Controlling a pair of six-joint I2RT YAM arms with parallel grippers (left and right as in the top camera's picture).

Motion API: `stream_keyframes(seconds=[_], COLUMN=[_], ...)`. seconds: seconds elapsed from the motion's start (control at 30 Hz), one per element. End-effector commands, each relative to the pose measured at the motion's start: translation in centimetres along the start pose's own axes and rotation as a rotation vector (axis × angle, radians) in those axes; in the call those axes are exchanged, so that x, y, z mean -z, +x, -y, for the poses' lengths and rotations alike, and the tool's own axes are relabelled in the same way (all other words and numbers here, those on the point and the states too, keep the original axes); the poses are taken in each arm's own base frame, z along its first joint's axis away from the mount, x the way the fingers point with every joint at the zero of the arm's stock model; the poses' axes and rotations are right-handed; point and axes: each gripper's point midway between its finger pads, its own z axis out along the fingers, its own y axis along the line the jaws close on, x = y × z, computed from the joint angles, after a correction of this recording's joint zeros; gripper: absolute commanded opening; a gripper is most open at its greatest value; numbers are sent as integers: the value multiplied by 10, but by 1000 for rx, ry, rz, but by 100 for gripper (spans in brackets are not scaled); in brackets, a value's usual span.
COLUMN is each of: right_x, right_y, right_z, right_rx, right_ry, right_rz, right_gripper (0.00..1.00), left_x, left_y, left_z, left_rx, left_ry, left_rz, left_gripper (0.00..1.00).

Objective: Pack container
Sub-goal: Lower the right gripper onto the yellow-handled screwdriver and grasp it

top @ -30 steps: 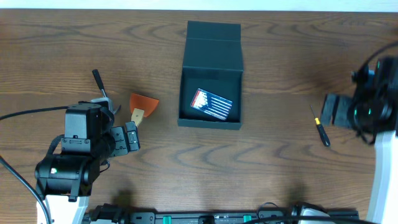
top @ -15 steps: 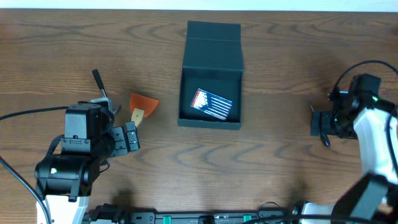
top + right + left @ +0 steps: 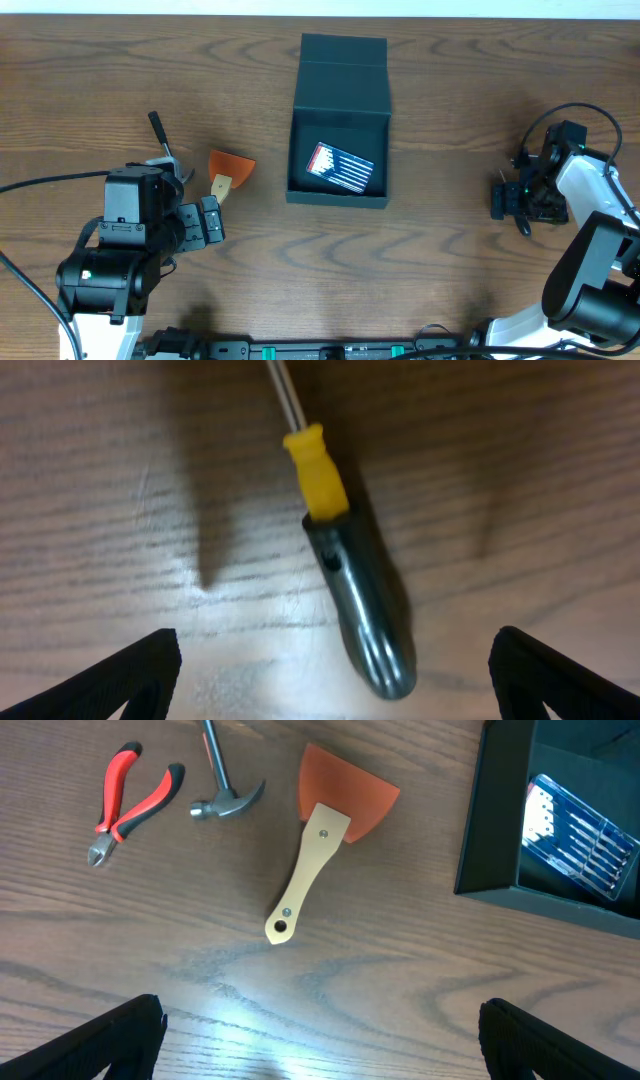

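dark green box [image 3: 343, 75] sits open at the top middle of the overhead frame. right gripper [image 3: 335, 670] is spread wide around a screwdriver [image 3: 365, 610], not touching it. left gripper [image 3: 320, 1045] is wide too.

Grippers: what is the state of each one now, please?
Left gripper: open, holding nothing.
Right gripper: open, one finger on each side of the screwdriver, not gripping it.

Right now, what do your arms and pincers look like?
Both arms are mostly black with white parts. The left arm has boxy black blocks and a thin black cable trailing away. The right arm has a smooth white shell and a looping black cable. The left pincer and right pincer each have two black fingers.
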Motion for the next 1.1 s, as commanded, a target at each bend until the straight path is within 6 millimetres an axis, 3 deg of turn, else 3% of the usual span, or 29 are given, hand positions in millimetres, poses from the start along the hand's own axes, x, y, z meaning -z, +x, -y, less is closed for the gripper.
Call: stream_keyframes(seconds=[0.0, 0.17, 0.43, 0.67, 0.8, 1.07], right_x=[0, -5, -23, -27, -27, -27], right_y=[-7, -14, -8, -8, -9, -9], right_z=[4, -3, -7, -8, -10, -12], right_rx=[-3, 7, 11, 8, 7, -18], right_ry=[2, -41, -65, -69, -81, -92], right_rz=[26, 50, -8, -15, -12, -10], right_gripper=[90, 91, 89, 82, 65, 43], left_x=[5, 5, 5, 5, 5, 5], left_y=[-6, -6, -6, -6, -6, -6], left_z=[-2, -2, -2, -2, -2, -2], left_rx=[-1, -1, -1, -1, -1, -1], left_ry=[-9, -9, -9, -9, -9, -9], left_rz=[21, 22, 21, 22, 22, 22], left_gripper=[99, 99, 99, 98, 99, 98])
